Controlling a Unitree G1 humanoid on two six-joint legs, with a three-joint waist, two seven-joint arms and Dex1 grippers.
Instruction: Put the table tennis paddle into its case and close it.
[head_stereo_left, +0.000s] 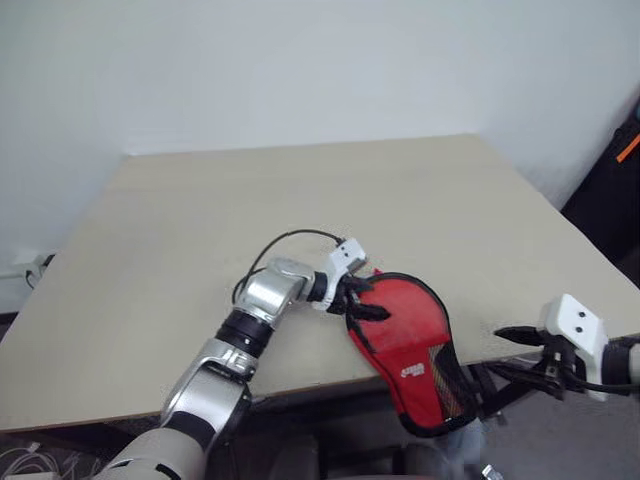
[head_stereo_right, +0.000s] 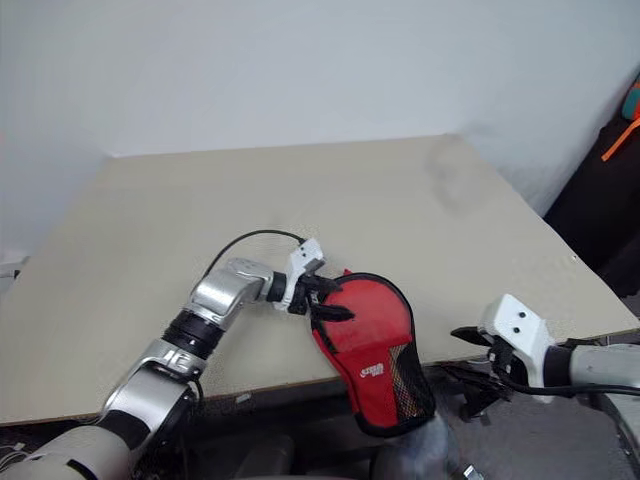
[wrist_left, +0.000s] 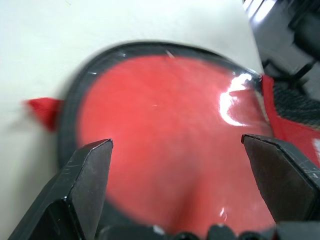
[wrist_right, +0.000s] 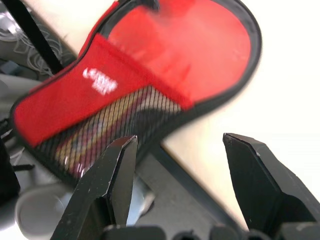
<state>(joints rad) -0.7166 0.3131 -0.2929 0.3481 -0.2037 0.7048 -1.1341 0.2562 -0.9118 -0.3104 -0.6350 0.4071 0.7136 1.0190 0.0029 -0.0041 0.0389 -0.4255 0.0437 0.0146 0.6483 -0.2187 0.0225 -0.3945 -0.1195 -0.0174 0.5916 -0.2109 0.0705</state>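
I see the soft red paddle-shaped case with black edging and a mesh pocket (head_stereo_left: 410, 360) lying at the near edge of the pale tabletop (head_stereo_left: 300, 200), its handle end hanging off the edge; that overhang is my first worry, since a careless nudge could tip the whole thing to the floor; through the mesh in the right wrist view I make out what looks like the light wooden handle of the table tennis paddle (wrist_right: 95, 135), so I judge the paddle is already inside the case, though I cannot see its red face for sure; my left pincer (head_stereo_left: 362, 298) sits at the round far end of the case with its jaws spread wide, gripping nothing; my right pincer (head_stereo_left: 520, 352) hangs off the tabletop beside the case's overhanging end, jaws apart and empty; closing it looks not yet done, and pulling a zip with no hold on the case could drag it off the edge.
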